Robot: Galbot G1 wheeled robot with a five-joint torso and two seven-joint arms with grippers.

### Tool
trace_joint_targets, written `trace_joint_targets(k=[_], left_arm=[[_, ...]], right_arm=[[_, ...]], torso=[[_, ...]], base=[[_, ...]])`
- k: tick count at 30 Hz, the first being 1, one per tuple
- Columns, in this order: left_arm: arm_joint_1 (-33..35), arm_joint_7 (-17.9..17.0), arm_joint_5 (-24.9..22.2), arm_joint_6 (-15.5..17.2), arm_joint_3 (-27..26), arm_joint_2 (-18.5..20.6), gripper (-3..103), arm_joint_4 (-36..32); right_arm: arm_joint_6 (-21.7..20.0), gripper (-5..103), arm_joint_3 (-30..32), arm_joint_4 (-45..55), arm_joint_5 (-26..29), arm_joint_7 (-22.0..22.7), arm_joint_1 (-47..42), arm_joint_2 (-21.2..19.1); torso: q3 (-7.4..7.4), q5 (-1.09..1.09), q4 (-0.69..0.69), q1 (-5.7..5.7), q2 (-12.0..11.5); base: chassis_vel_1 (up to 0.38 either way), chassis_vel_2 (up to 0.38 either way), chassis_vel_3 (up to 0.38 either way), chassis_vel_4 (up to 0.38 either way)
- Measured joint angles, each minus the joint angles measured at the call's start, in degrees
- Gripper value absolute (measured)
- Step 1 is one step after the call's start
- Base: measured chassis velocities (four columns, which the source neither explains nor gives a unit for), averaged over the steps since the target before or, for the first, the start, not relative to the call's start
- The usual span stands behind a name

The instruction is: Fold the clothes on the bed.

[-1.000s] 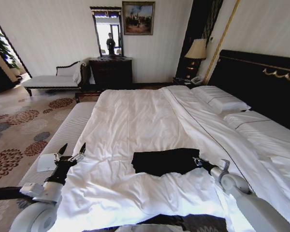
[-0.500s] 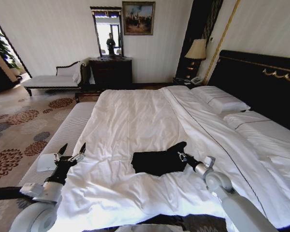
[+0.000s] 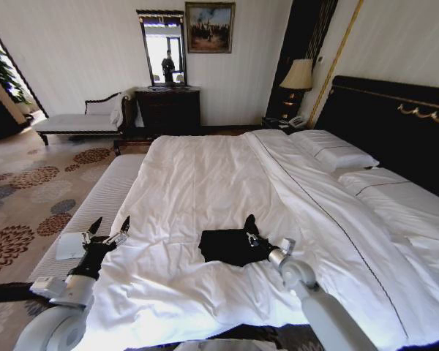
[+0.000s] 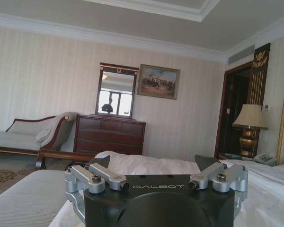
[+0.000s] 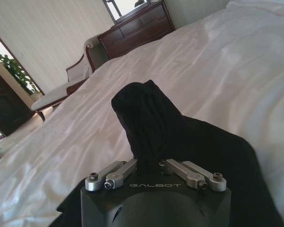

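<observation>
The clothes (image 3: 223, 246), a black top, lie on the white duvet near the foot of the bed (image 3: 205, 175). My right gripper (image 3: 250, 235) is shut on the top's right edge and holds it lifted in a dark peak over the rest of the fabric. From the right wrist, that bunched black cloth (image 5: 149, 120) rises straight out of my right gripper (image 5: 150, 163). My left gripper (image 3: 110, 228) stands open above the bed's left edge, well apart from the top, and its linkage (image 4: 156, 177) faces the room.
White pillows (image 3: 333, 150) lie against the tall black headboard (image 3: 395, 124). A pale bench (image 3: 95, 205) runs along the bed's left side with a white paper (image 3: 71, 245) on it. A dark dresser (image 3: 168, 108), chaise and lamp stand by the far wall.
My right gripper has dragged the top's right edge leftward over the garment, raising it into a peak. The visible black patch has shrunk. The left arm has not moved.
</observation>
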Motion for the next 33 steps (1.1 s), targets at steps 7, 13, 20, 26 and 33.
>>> trace_joint_targets(k=[7, 13, 20, 26, 33], left_arm=[[0.00, 0.00, 0.00, 0.00, 0.00, 0.00, 100, 0.00], [0.00, 0.00, 0.00, 0.00, 0.00, 0.00, 100, 0.00], [0.00, 0.00, 0.00, 0.00, 0.00, 0.00, 100, 0.01], [0.00, 0.00, 0.00, 0.00, 0.00, 0.00, 100, 0.01], [0.00, 0.00, 0.00, 0.00, 0.00, 0.00, 100, 0.01]], right_arm=[[0.31, 7, -2.04, 0.85, -1.19, -0.28, 0.41, 3.63], [1.23, 7, -4.89, 0.19, -4.81, -0.94, 1.14, 5.60], [4.64, 7, -8.07, -7.15, -10.07, -2.15, 3.85, 7.19], [6.26, 7, -9.47, -9.30, -13.27, -2.40, 4.23, 7.74], [6.68, 7, -10.15, -6.39, -14.57, -3.30, 2.28, 6.37]], torso=[[0.00, 0.00, -0.01, 0.00, 0.00], [0.00, 0.00, -0.01, 0.00, 0.00], [0.00, 0.00, -0.01, 0.00, -0.01], [0.00, 0.01, -0.01, 0.00, -0.01], [0.00, 0.01, -0.01, 0.00, -0.01]], base=[[0.000, 0.000, 0.000, 0.000], [0.000, 0.000, 0.000, 0.000], [0.000, 0.000, 0.000, 0.000], [0.000, 0.000, 0.000, 0.000], [0.000, 0.000, 0.000, 0.000]])
